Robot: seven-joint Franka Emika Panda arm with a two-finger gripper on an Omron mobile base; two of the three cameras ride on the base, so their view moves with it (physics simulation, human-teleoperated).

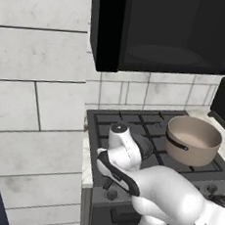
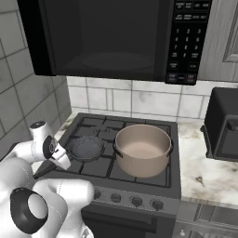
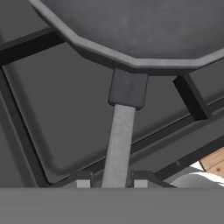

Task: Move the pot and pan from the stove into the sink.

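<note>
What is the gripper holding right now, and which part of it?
The gripper is shut on the small dark grey frying pan, pinching its long thin handle near the free end.

A black overhead microwave [image 2: 111, 39] with a right-side keypad hangs against the white tiled wall [image 1: 38, 67]. A black toaster oven [image 2: 224, 125] sits on the marbled tabletop [image 2: 202, 174], near its back edge.

I can read only the digits here, microwave [image 2: 116, 39] keypad [image 2: 187, 39] above the stove [image 2: 116, 153] otherwise too blurred, no legible labels
</note>
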